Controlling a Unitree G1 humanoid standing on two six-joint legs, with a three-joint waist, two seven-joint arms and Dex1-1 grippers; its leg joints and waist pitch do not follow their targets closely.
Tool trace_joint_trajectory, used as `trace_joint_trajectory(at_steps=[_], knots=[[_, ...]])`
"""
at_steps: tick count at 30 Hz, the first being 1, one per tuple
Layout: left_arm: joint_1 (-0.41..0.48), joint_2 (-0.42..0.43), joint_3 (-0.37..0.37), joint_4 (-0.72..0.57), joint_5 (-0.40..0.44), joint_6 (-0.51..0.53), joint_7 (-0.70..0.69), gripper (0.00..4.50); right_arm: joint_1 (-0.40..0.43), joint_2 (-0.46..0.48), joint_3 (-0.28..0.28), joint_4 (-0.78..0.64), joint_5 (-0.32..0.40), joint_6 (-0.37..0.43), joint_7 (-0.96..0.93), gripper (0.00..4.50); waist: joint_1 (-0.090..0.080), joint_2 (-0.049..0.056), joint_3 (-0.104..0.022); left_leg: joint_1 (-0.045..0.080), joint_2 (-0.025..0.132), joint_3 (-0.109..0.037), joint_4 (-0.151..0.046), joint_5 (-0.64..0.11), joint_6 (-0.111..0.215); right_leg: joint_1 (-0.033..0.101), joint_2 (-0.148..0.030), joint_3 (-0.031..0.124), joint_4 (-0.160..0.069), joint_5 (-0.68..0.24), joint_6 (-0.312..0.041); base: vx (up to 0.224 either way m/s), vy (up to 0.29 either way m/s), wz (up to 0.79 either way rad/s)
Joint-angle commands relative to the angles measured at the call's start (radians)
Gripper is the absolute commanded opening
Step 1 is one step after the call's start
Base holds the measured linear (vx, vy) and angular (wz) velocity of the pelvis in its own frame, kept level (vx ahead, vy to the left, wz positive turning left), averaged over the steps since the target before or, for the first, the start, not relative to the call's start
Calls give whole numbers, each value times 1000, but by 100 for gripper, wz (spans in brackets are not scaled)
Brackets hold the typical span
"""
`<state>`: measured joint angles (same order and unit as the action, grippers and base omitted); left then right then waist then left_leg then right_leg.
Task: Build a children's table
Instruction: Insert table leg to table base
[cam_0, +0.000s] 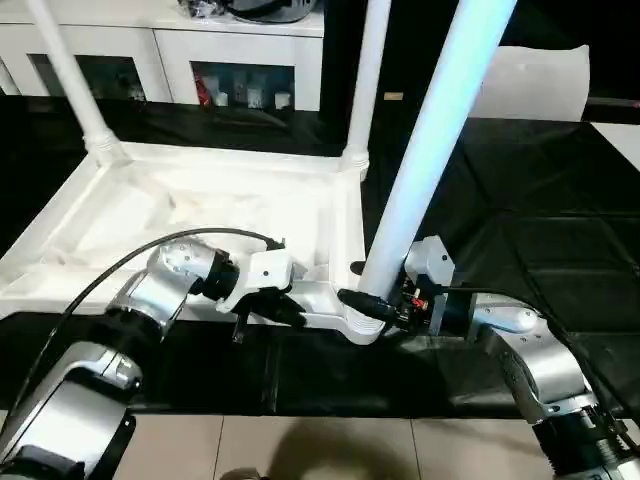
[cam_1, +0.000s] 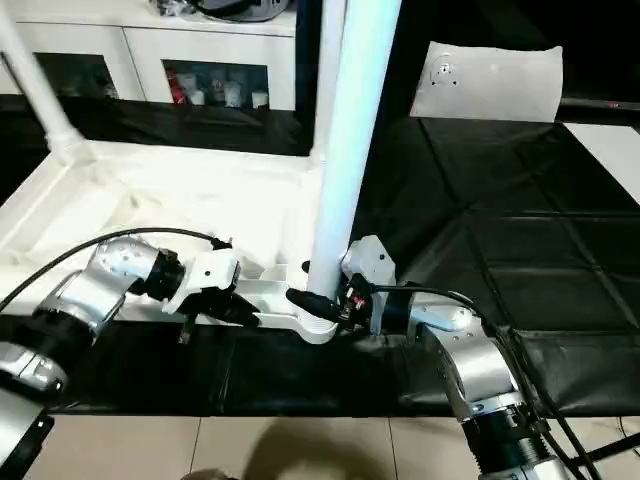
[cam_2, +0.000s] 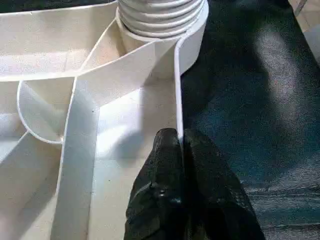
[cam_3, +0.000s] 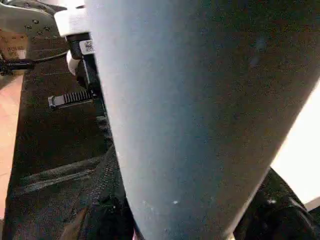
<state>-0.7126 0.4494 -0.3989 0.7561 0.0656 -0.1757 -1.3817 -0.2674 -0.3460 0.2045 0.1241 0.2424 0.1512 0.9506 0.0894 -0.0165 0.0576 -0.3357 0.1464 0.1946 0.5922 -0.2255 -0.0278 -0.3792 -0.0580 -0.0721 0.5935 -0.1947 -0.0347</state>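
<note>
The children's table top lies upside down on a black mat, ribbed underside up. Two white legs stand in its far corner sockets. A third leg stands upright in the near right corner socket. My right gripper is closed around this leg just above the socket, and the leg's shaft is close up in the right wrist view. My left gripper is shut on the thin near rim of the top, a little left of that socket.
A white cabinet with glass doors stands behind the table. A white panel leans at the back right. The black mat stretches out to the right, and tiled floor runs along its near edge.
</note>
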Motion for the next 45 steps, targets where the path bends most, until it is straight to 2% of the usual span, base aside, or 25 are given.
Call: trace_joint_trajectory(at_steps=[1,4,6,8,9,11,12,13,14,15,16,17,19,20,21,23,27,28,29,33,34,37,39,42,45], knots=[[-25,1,1,10,40,-2,55,0,60,11,117,76,-24,47,70,189,-11,5,-27,7,106,-50,-91,-240,7,27,-128,77,-86,-345,-182,0,0,0],[-9,10,29,-4,35,39,106,0,44,50,80,111,-39,25,-9,189,-12,5,-28,12,109,-53,-95,-263,-4,23,-128,79,-90,-388,-173,0,0,0],[-3,13,39,-12,32,55,124,0,39,63,68,122,-45,17,-39,189,-18,6,-24,12,108,-54,-98,-296,-20,20,-129,80,-94,-424,-171,0,0,0],[65,27,90,-130,5,182,188,0,18,106,16,171,-70,-17,-161,189,-21,8,-24,13,108,-56,-99,-314,-29,18,-131,81,-96,-457,-165,0,0,0],[96,29,107,-186,-3,231,211,0,10,121,-2,190,-77,-25,-203,189,-27,11,-22,12,110,-59,-100,-331,-41,14,-133,81,-95,-485,-169,0,0,0],[138,28,126,-260,-12,294,238,0,1,138,-23,212,-82,-33,-247,189,-41,11,-21,9,107,-61,-102,-350,-36,13,-125,79,-100,-516,-152,0,0,0],[155,27,131,-293,-13,324,247,0,-3,145,-30,220,-82,-34,-261,189,-44,8,-24,8,108,-63,-102,-349,-37,16,-126,79,-96,-509,-151,0,0,0],[186,19,140,-349,-14,371,269,0,-14,156,-42,234,-86,-36,-294,189,-50,12,-23,2,108,-64,-104,-341,-35,17,-124,79,-94,-494,-154,0,0,0],[227,3,151,-426,-13,439,301,0,-31,174,-60,257,-89,-39,-341,189,-55,13,-26,2,111,-64,-105,-336,-39,18,-125,81,-91,-470,-161,0,0,0],[260,-13,155,-488,-11,490,326,0,-48,190,-74,276,-90,-40,-379,189,-67,10,-26,-2,114,-63,-105,-321,-44,20,-126,82,-84,-419,-185,0,0,0],[283,-32,155,-536,-10,533,348,0,-63,203,-82,290,-92,-41,-406,189,-76,8,-28,1,107,-55,-99,-305,-33,17,-121,84,-86,-392,-199,0,0,0],[303,-56,150,-581,-7,571,370,0,-82,219,-91,307,-91,-39,-433,189,-80,7,-27,-3,104,-54,-97,-292,-27,18,-120,83,-85,-384,-205,0,0,0],[318,-77,142,-625,-7,608,386,0,-102,235,-104,329,-90,-41,-465,189,-84,5,-27,-4,101,-51,-93,-271,-7,18,-117,84,-91,-384,-202,0,0,0],[321,-81,141,-633,-7,616,389,0,-106,238,-106,334,-90,-42,-472,189,-86,4,-30,-9,101,-51,-91,-242,0,23,-119,84,-85,-351,-212,0,0,0],[327,-94,132,-658,-6,641,401,0,-123,248,-113,353,-91,-46,-498,189,-87,-2,-30,-9,99,-47,-90,-227,11,21,-115,82,-87,-340,-211,0,0,0],[325,-102,121,-667,-3,655,409,0,-139,256,-120,372,-88,-46,-522,189,-86,0,-31,-12,98,-47,-88,-202,23,23,-116,81,-86,-333,-213,0,0,0],[320,-108,103,-696,17,714,444,0,-162,274,-127,409,-93,-52,-543,189,-88,-5,-37,-14,101,-45,-85,-168,33,26,-113,79,-79,-287,-215,0,0,0],[313,-106,101,-685,23,711,449,0,-161,276,-126,409,-93,-48,-543,189,-88,-1,-35,-14,101,-46,-87,-175,34,24,-113,78,-81,-291,-216,0,0,0],[306,-103,98,-672,30,706,454,0,-161,279,-124,412,-94,-46,-543,189,-89,-8,-38,-13,101,-46,-85,-180,33,25,-112,78,-81,-302,-211,0,0,0],[277,-87,93,-618,42,683,459,0,-154,286,-120,410,-73,-30,-514,189,-86,-5,-38,-8,100,-48,-86,-223,14,19,-113,78,-88,-372,-185,0,0,0],[275,-85,91,-616,42,680,458,0,-154,286,-121,412,-71,-32,-513,245,-86,-7,-40,-8,102,-48,-86,-223,11,20,-114,78,-88,-367,-185,0,0,0],[266,-75,86,-595,45,654,456,0,-152,288,-129,415,-59,-28,-507,259,-83,-2,-45,-7,100,-47,-84,-206,8,21,-112,79,-83,-313,-198,0,0,0],[267,-69,83,-578,64,627,478,0,-149,286,-129,419,-65,-41,-505,281,-78,-5,-51,-12,100,-45,-82,-149,17,28,-111,78,-70,-208,-215,0,0,0],[265,-74,89,-548,46,599,471,0,-138,276,-121,405,-84,-61,-492,304,-77,-7,-52,-12,100,-42,-79,-137,23,30,-113,77,-68,-183,-228,0,0,0],[250,-72,91,-508,29,562,445,0,-106,254,-102,366,-88,-65,-447,333,-71,-7,-51,-11,95,-39,-76,-135,30,31,-111,76,-73,-201,-219,0,0,0]])
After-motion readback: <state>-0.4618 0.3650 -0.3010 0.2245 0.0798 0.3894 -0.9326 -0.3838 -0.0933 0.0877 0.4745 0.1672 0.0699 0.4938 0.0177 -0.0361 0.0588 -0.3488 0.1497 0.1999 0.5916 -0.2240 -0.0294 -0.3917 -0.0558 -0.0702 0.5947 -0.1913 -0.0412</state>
